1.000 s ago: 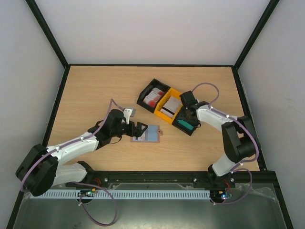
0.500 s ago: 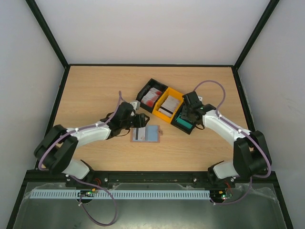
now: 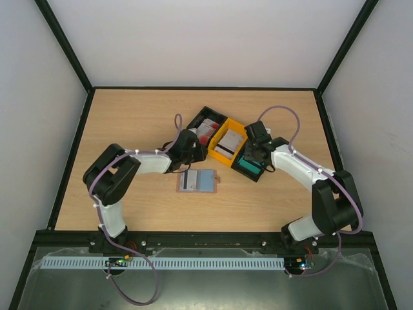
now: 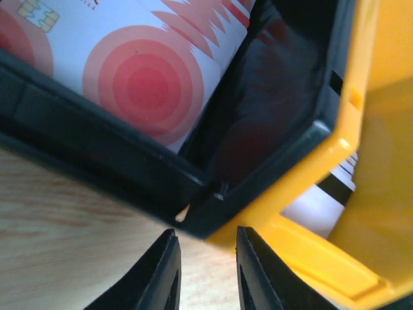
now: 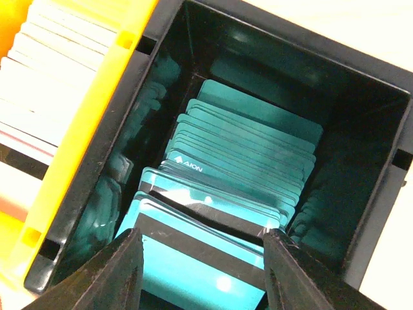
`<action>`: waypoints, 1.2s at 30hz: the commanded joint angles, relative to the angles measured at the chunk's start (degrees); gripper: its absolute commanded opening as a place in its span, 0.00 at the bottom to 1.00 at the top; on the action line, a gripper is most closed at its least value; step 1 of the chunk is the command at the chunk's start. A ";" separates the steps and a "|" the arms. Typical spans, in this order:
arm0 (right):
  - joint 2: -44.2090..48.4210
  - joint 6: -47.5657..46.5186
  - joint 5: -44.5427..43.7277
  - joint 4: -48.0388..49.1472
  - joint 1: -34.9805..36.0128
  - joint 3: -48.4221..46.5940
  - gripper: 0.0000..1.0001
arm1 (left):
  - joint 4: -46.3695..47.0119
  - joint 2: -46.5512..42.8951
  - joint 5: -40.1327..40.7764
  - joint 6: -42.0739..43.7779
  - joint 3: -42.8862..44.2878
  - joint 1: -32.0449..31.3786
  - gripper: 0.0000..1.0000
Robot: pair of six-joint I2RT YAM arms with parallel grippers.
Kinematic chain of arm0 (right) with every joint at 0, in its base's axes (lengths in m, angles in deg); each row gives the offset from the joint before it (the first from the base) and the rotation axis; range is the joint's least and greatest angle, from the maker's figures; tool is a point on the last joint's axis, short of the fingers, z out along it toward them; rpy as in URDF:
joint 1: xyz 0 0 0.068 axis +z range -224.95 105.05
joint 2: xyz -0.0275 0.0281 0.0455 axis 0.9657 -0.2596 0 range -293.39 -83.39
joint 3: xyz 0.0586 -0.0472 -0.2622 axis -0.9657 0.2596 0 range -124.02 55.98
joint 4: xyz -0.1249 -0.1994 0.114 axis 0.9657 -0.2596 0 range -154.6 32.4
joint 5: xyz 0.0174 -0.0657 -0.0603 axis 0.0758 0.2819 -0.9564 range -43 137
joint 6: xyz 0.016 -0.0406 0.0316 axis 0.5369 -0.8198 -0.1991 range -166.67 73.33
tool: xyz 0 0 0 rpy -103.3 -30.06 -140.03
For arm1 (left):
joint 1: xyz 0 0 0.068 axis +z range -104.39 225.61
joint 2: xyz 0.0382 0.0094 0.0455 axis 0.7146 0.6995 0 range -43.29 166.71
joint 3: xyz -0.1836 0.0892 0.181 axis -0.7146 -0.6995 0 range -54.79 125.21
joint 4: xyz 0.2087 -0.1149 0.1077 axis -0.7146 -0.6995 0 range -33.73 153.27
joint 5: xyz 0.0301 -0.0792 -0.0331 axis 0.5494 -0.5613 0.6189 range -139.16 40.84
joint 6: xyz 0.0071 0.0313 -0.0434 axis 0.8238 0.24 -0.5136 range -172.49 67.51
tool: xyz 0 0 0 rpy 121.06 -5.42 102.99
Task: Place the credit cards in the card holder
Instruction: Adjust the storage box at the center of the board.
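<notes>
Top external: fixed high above and behind both arm bases, facing forward and down. It stands far off and takes in the whole light wooden tabletop [image 3: 129, 123].
Left wrist: very close and low, looking out between the black fingers of the left gripper [image 4: 205, 274]. Just beyond the fingertips, a glossy black plastic tray [image 4: 97, 148] meets a yellow plastic tray [image 4: 368, 97].
Right wrist: close, looking down past the right gripper [image 5: 203, 271] into a second black plastic tray [image 5: 348, 161] of teal plastic cards [image 5: 245, 148]. The yellow wall lies left of its fingers.
Shared: the yellow tray appears in all three views.
</notes>
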State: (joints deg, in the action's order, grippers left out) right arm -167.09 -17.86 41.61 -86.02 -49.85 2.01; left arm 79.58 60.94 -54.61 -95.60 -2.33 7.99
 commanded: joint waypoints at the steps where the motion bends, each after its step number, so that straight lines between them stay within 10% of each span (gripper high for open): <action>1: -2.76 -4.33 -2.19 -4.46 -0.32 -2.89 0.49 | -0.47 4.33 0.95 0.21 4.66 0.16 0.26; 16: -11.50 -16.47 5.38 -1.66 -0.49 -4.35 0.52 | -6.77 13.60 -5.14 9.77 18.85 3.78 0.28; 23: -12.40 -18.29 5.52 -2.45 -0.58 -4.14 0.61 | -6.92 9.13 -8.32 7.79 16.26 2.89 0.42; 36: -14.53 -15.68 14.87 -4.44 -0.76 -6.36 0.55 | -3.05 2.70 -4.71 -5.63 5.72 -3.30 0.38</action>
State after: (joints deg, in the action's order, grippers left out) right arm -181.01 -35.04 51.80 -88.12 -50.94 -4.00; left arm 75.58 64.48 -60.91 -97.83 4.25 7.85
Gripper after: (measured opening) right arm 0.584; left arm 0.391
